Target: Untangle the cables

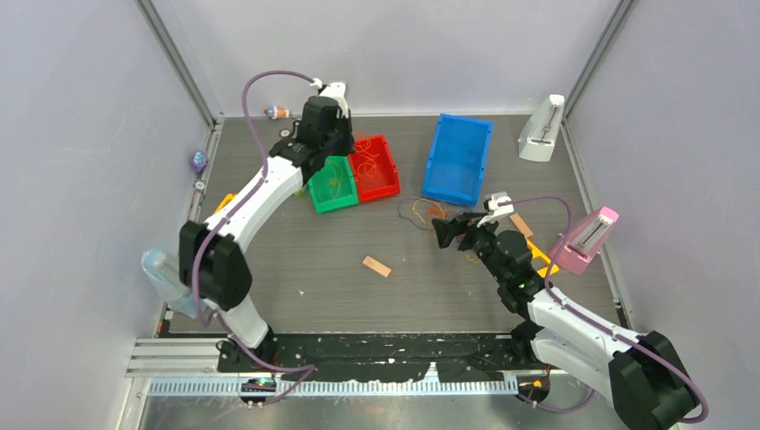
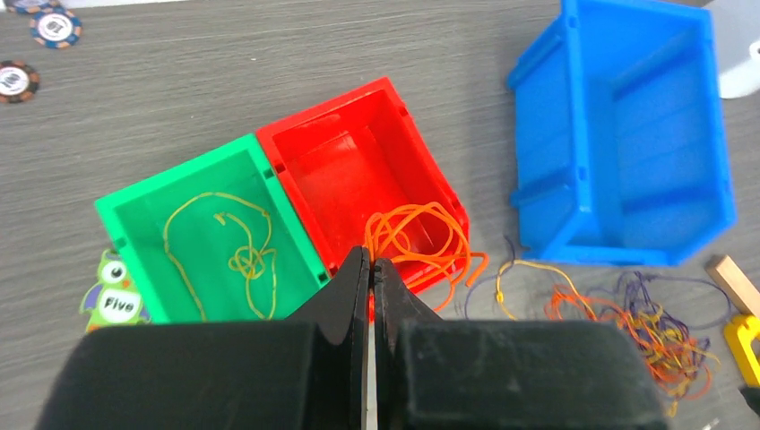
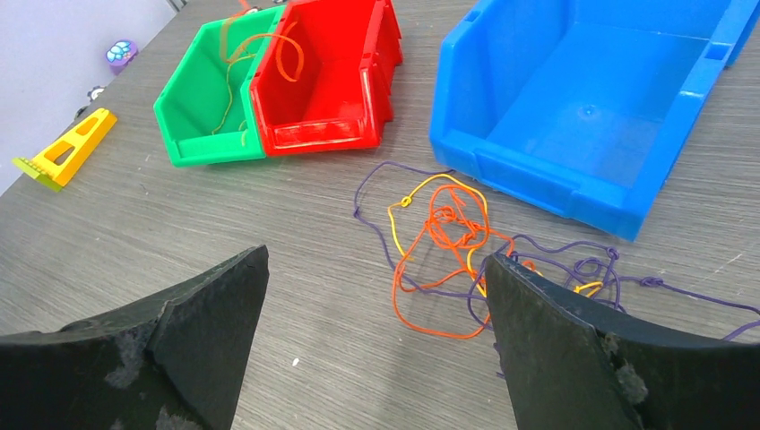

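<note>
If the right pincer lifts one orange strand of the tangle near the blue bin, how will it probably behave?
The tangle looks floppy: thin strands lie in loose loops, so a lifted one would probably sag. Orange, yellow and purple strands cross, so the others may drag along. It seems light, unlikely to roll.

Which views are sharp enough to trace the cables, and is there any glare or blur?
Top external: soft, even light, but the cable tangle is too small to trace. Left wrist: sharp beyond the shut left gripper, which blocks the bottom of the picture. Right wrist: the tangle is crisp, strand by strand; mild sheen on the red bin front.
</note>
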Controlling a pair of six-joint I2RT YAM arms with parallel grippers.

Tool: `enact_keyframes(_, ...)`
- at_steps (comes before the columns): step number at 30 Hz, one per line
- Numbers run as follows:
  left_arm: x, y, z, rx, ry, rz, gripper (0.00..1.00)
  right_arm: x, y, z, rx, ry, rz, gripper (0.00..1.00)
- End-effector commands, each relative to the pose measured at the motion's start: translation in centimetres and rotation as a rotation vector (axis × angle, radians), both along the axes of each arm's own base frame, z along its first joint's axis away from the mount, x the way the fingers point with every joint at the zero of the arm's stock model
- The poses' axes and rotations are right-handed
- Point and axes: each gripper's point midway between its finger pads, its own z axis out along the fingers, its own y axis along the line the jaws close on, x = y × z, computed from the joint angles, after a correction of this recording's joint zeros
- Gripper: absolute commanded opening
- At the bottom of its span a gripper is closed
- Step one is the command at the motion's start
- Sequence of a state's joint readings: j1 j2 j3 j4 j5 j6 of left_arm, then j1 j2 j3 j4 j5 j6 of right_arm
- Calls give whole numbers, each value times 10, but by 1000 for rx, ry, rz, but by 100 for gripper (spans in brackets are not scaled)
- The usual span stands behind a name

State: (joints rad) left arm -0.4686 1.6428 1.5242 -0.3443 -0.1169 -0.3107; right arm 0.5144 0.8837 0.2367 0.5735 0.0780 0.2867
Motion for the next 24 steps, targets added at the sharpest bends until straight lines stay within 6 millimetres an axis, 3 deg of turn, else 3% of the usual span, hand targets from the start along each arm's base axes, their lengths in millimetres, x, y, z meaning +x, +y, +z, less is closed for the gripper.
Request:
enact_keyframes(1,37,-18,12,-106,-32,-29,0,3,-6,12,11,-43,-38,95)
enact_keyframes(5,59,-22,-17,-80,67,-19,0,4,-10,14,17,-47,-61,95)
enact_keyframes(6,62,-22,-23,-69,94,-15,7,3,-11,13,16,-47,-64,95)
enact_keyframes(9,62,-21,-35,-22,173,-14,42,4,-14,13,16,-47,-79,95)
enact_keyframes(12,54,-16,-34,4,197,-17,69,7,-18,11,8,-29,-110,95)
enact_keyframes(15,37,-10,-13,6,152,-39,84,14,-28,-7,-32,63,-189,95)
enact_keyframes(19,3,-5,10,-3,80,-75,99,21,-33,-15,-63,127,-238,95)
enact_keyframes(23,-43,4,20,1,22,-81,100,23,-40,-25,-87,172,-283,95)
enact_keyframes(24,-52,6,14,8,21,-84,100,22,-42,-31,-97,192,-296,96)
